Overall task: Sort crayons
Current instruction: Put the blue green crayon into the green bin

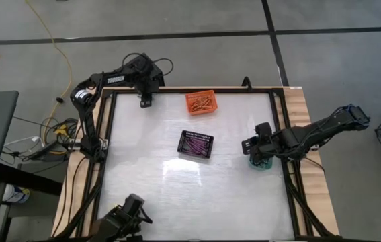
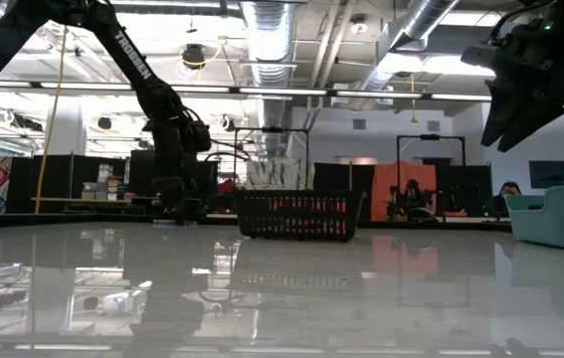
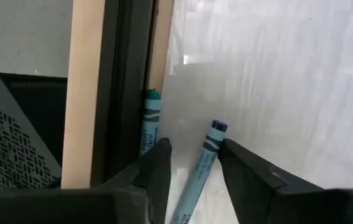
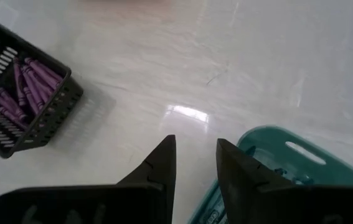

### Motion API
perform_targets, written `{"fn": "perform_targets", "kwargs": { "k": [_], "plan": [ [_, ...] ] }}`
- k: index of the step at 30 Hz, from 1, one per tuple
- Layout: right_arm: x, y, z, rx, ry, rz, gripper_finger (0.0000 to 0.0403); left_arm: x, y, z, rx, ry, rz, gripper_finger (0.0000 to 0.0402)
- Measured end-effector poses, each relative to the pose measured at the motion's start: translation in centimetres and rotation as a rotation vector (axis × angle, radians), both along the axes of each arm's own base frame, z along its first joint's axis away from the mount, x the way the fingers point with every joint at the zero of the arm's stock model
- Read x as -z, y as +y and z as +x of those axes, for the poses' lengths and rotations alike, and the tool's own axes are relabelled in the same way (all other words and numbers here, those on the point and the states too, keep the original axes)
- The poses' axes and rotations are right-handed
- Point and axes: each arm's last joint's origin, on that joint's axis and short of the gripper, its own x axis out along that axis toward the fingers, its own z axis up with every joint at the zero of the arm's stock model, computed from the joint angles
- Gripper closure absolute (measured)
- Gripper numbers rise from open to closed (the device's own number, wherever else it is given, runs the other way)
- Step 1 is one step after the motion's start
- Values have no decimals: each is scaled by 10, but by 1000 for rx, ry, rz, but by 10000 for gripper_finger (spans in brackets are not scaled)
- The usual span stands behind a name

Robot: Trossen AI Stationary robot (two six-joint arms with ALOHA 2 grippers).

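- Straddling a teal-blue crayon (image 3: pixel 196 177), the left end effector (image 3: pixel 193 171) has its fingers spread, one on each side of the stick and apart from it; in the high view it sits at the upper left of the tabletop (image 1: pixel 197 195), by the dark frame rail.
- Judged step: picking up the last loose crayons; the next move calls for pressing the fingers together on this stick, lifting, and carrying it toward the teal basket (image 1: pixel 260 163) at the right.
- A second teal crayon (image 3: pixel 149 121) lies tight against the rail, just beside the left finger; it looks harder to reach.
- Both are thin, paper-wrapped sticks lying flat.
- The right end effector (image 4: pixel 195 163) hangs above the teal basket's rim, fingers spread, nothing between them.
- Purple crayons (image 4: pixel 23 87) fill the black basket (image 1: pixel 196 143) at centre; orange crayons (image 1: pixel 201 102) lie in the orange basket (image 1: pixel 200 109) above it.
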Motion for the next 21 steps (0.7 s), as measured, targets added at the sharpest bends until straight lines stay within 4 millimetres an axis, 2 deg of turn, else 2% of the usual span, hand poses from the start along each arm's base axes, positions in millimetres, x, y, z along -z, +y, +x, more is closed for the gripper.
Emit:
{"fn": "perform_targets", "kwargs": {
  "k": [9, 17, 21],
  "plan": [
    [0, -9, 2, 11, 24, -25, 294, 2, -16, 10, 31, 30, -90, 386],
    [-1, -9, 2, 17, 11, -39, 294, 2, -34, 29, 21, 61, -123, 393],
    [-2, -8, 6, 19, -28, -31, 294, -4, -44, 39, -29, 36, -201, 398]
  ]
}}
